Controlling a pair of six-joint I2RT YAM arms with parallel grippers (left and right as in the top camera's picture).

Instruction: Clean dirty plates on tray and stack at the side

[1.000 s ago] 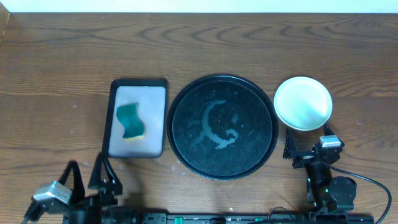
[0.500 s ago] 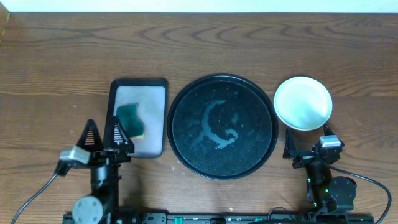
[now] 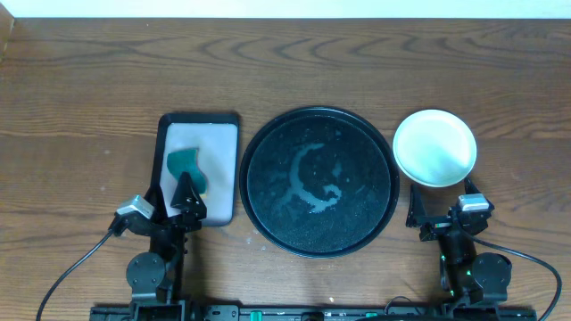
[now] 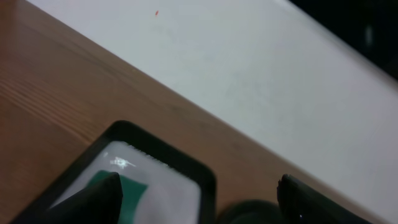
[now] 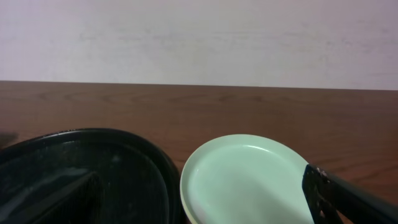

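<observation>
A mint green plate lies on the table right of the large round black tray point(image 3: 259, 152); the plate also shows in the right wrist view point(image 5: 249, 180). The tray holds no plates, only a wet smear, and shows in the right wrist view point(image 5: 74, 168). My left gripper point(image 3: 169, 198) is open and empty at the front edge of the small rectangular tray point(image 3: 198, 125), fingers either side in the left wrist view point(image 4: 199, 199). My right gripper point(image 3: 442, 207) is open and empty just in front of the plate.
A green sponge point(image 3: 186, 171) lies in the small rectangular tray, also in the left wrist view point(image 4: 127, 190). Both arm bases sit at the table's front edge. A white wall runs along the far side of the table.
My left arm has swung in from the front left and come down, its gripper now at the rectangular tray's front edge. The right arm, plate and tray have not moved.
</observation>
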